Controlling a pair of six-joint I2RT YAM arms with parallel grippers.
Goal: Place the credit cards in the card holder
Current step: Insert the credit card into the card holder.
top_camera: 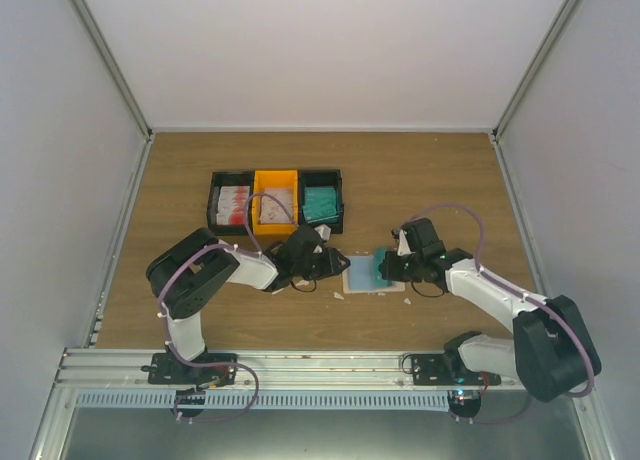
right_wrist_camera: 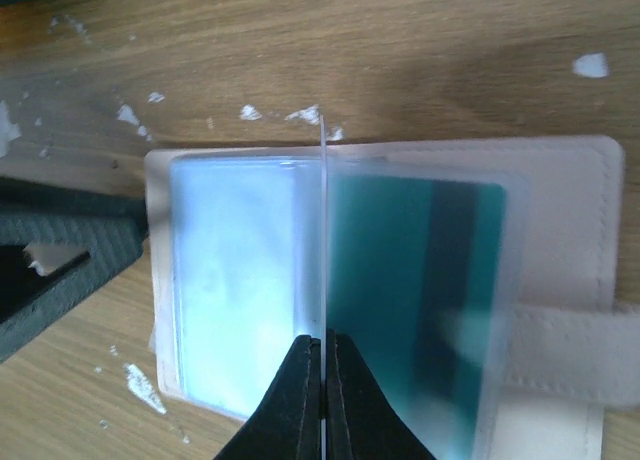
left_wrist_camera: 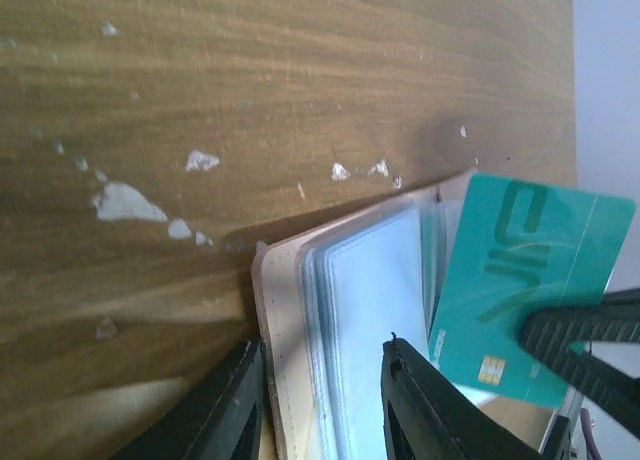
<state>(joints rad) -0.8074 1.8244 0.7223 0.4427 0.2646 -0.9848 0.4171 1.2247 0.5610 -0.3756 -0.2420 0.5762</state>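
The beige card holder [top_camera: 356,279] lies open on the wooden table between both arms, its clear sleeves [left_wrist_camera: 365,310] fanned up. My left gripper [left_wrist_camera: 325,405] is partly open at the card holder's left side, one finger against the beige cover [left_wrist_camera: 280,320], the other on the sleeves. My right gripper [right_wrist_camera: 323,352] is shut on a teal credit card [left_wrist_camera: 530,270], held upright over the holder's middle and seen edge-on [right_wrist_camera: 322,230] in the right wrist view. Another teal card [right_wrist_camera: 420,300] with a dark stripe shows through the right sleeve. The tab clasp [right_wrist_camera: 570,345] sticks out at the right.
Joined black [top_camera: 228,202], orange [top_camera: 275,200] and black [top_camera: 322,200] bins stand behind the holder; the left one holds white-and-red cards, the right one teal cards. Small white scraps [left_wrist_camera: 125,202] litter the wood near the holder.
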